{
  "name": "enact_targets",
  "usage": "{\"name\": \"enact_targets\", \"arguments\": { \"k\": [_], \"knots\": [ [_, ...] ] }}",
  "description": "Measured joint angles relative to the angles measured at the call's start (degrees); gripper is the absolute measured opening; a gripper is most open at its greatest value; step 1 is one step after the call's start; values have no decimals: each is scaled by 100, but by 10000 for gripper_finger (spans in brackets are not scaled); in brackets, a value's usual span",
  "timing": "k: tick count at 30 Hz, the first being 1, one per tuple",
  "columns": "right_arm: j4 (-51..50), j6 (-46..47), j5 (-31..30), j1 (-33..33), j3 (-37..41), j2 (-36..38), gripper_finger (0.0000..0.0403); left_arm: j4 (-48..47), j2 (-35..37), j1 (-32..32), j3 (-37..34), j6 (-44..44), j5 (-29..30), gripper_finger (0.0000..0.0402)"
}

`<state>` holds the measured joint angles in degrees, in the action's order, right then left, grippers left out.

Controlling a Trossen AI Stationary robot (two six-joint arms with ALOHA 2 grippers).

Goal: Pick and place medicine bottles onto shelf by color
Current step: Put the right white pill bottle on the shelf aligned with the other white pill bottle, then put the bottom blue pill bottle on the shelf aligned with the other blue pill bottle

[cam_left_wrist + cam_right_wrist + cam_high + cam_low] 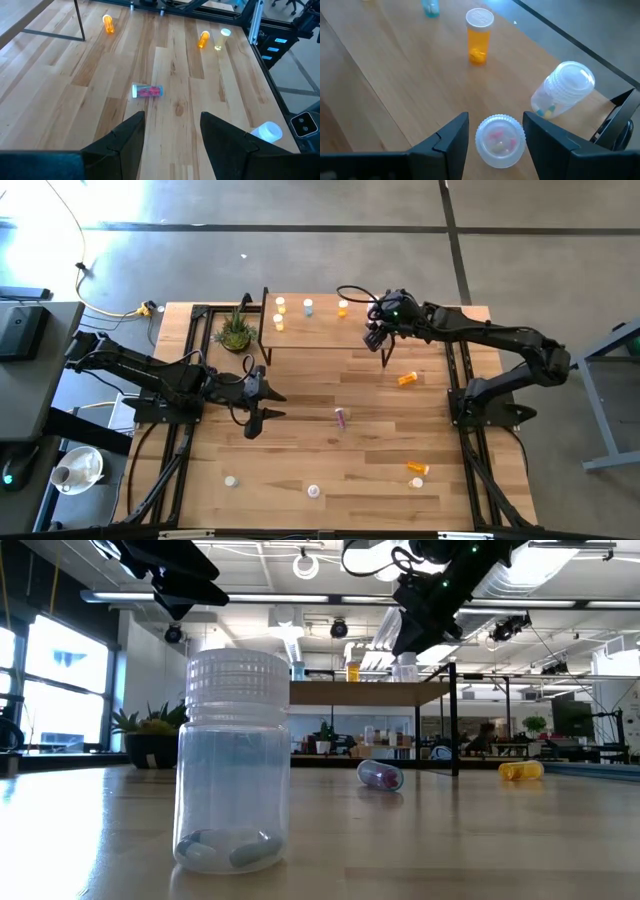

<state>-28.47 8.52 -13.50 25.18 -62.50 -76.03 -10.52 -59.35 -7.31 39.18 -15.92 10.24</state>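
An open-plan lab or workshop: exposed ceiling lights (305,564), far workbenches (560,747), bare concrete floor (330,265) around the desk (340,470).
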Motion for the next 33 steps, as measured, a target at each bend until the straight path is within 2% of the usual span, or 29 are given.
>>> {"name": "enact_targets", "arguments": {
  "k": [20,33],
  "knots": [
    [99,-448,62,230,-184,93,178,-81,0,-2,0,-42,-4,181],
    [-360,-439,72,-548,-568,540,178,-623,104,-291,7,-703,-63,181]
  ]
}}
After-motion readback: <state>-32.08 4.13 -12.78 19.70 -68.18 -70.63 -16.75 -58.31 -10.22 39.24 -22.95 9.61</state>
